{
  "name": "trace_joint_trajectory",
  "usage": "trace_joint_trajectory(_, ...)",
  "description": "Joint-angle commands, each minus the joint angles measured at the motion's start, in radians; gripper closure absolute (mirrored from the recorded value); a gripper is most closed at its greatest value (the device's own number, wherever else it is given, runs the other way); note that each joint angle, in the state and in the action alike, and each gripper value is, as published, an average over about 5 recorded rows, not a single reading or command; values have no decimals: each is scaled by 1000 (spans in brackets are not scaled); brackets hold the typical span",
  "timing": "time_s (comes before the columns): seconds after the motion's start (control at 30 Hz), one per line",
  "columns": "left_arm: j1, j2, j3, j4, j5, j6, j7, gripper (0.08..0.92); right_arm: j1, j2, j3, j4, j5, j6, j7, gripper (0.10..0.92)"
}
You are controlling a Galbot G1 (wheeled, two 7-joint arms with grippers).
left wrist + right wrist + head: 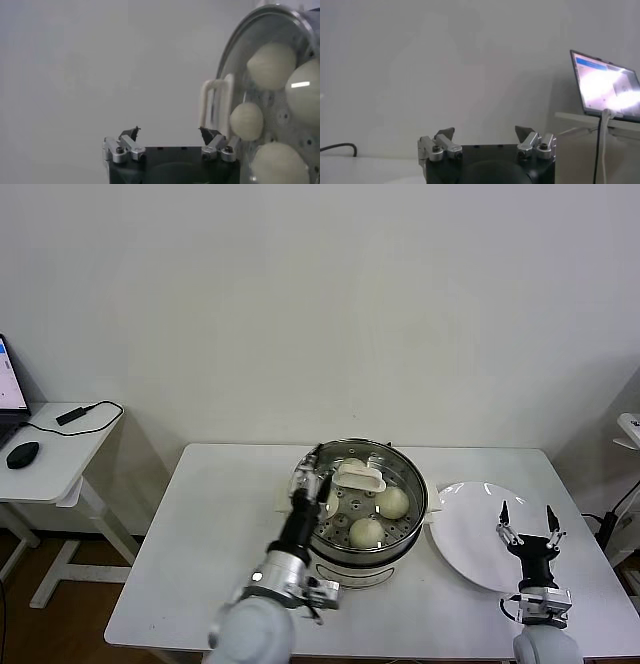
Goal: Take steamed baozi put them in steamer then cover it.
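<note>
Baozi (367,531) sit inside the steamer (410,529), its glass lid (358,477) resting on top. My left gripper (169,134) hangs spread beside the white handle, seen by both its wrist camera and the head camera; my right gripper (529,523), fingers apart, hovers over the plate (470,524).

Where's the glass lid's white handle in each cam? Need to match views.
Head view: the lid's white handle sits on top of the steamer, just beside the open left gripper.
Left wrist view: the handle shows against the lid, next to one fingertip.
Right wrist view: not in it.
Shared landmark: the baozi seen through the lid, in head and left wrist views.
</note>
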Motion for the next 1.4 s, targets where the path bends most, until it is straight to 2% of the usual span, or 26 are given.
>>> trace_joint_trajectory(0.03, 103, 32, -438, 59, -948, -315, -334, 177, -53, -13, -8, 63, 113, -63, -74, 203)
trace_joint_trajectory(0.17, 134, 26, -517, 170, -1137, -500, -275, 177, -68, -5, -3, 69, 142, -46, -116, 203)
trace_joint_trajectory(0.43, 198, -15, -551, 243, -1263, -664, -175, 177, -86, 16, -6, 55, 152, -25, -144, 203)
trace_joint_trajectory(0.9, 293, -50, -540, 237, -1248, -744, -146, 177, -93, 96, 5, 18, 119, 0, -171, 203)
trace_joint_trajectory(1.4, 330, -62, -528, 225, -1211, -770, -144, 177, -113, 116, 0, 38, 77, 11, -175, 203)
